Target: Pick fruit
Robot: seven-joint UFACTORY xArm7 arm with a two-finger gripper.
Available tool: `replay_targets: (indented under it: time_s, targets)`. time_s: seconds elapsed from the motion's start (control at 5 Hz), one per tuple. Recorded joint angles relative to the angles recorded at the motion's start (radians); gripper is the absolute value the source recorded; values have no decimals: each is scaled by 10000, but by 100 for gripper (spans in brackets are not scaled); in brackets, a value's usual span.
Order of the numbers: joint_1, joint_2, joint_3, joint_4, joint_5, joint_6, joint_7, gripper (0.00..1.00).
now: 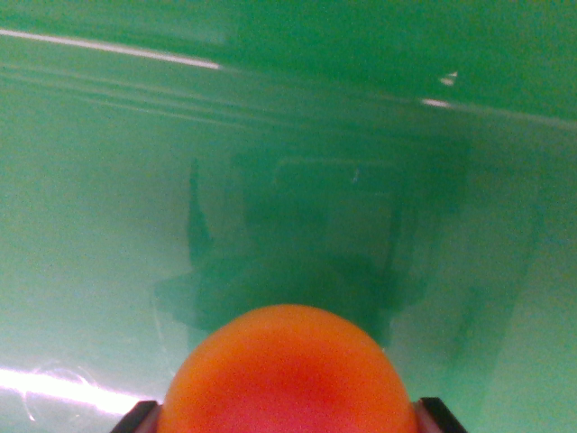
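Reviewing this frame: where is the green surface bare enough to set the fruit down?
The green surface is bare on the wrist view's left, right and above the orange fruit, up to the bright seam line. Only the bottom centre is crowded, where the fruit sits between the gripper fingertips.

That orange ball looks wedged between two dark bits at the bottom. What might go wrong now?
1. The fruit is round and smooth; only the gripper tips show at its sides, so it might slip out.
2. The fruit fills the lower view, hiding what lies under it.
3. The green surface is glossy and blurred, so judging height could be hard.
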Motion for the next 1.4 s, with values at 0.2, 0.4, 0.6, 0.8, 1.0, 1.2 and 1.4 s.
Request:
replay_targets:
  time_s: [0.2,0.4,0.6,0.8,1.0,1.2,1.4]
  targets:
    - [2,-107,2,197,3,304,-9,100]
    - [2,-107,2,197,3,304,-9,100]
    - [3,-228,3,420,6,648,-20,100]
    - [3,-228,3,420,6,648,-20,100]
    - [5,-360,5,664,10,1024,-32,100]
    - [5,-360,5,664,10,1024,-32,100]
    - [7,-502,7,927,14,1429,-44,100]
